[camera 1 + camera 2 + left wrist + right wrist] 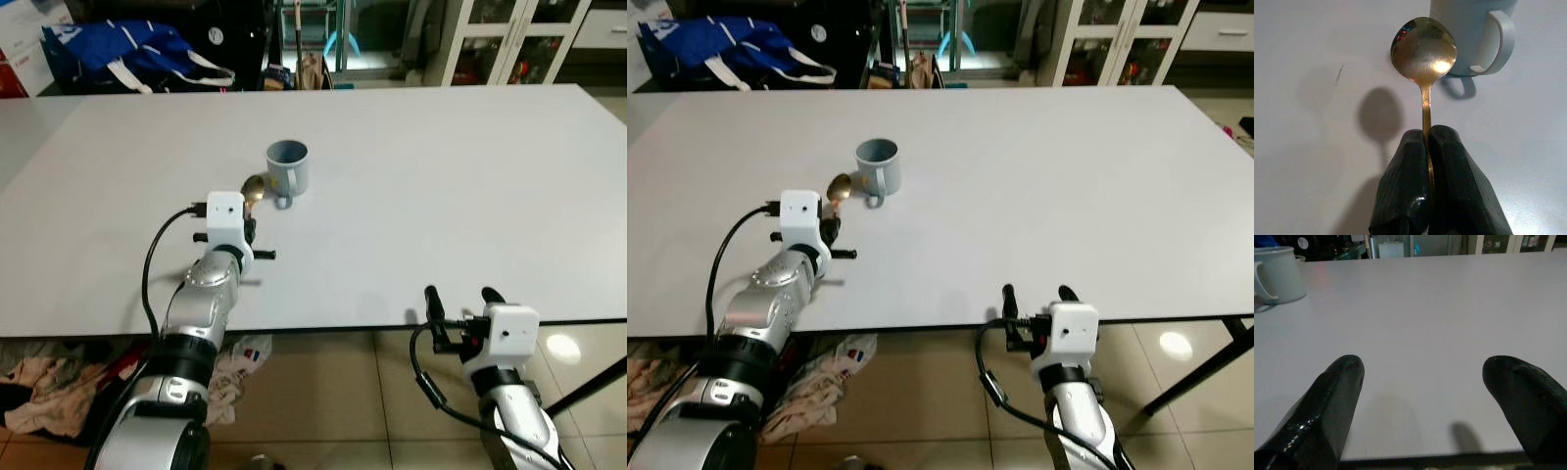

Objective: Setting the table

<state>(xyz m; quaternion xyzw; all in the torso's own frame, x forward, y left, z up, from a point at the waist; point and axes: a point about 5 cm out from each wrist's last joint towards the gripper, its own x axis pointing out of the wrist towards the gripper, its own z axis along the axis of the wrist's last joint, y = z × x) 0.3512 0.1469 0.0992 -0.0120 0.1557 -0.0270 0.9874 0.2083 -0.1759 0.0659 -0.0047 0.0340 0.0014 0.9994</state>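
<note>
A: Biggest thing first?
B: White surface (421, 196), wide, takes up most of the head views. Tiled floor below its near edge, crumpled cloths (39, 387) on the floor under the left side.

A: Behind it?
B: Blue bag (127, 49) past the far edge on the left, glass-door cabinet (509, 39) at the far right. Quick, next.

A: Arms?
B: Left arm reaches out over the surface, white wrist block on top. Left gripper (1428, 147) has its two black fingers pressed together on the handle of a spoon. Right gripper (460, 296) sits at the near edge of the surface, fingers (1334, 396) spread wide apart, nothing between them.

A: Mug?
B: Pale blue mug (287, 168), upright, left of the middle of the surface, handle turned toward the robot. Well apart from the right gripper.

A: And the spoon?
B: Gold spoon (1423, 51), held by its handle in the left gripper, bowl pointing away toward the mug. Bowl is just beside the mug's left side; can't tell if it touches. Spoon casts a shadow (1380, 115) on the surface below, so it's raised off it.
</note>
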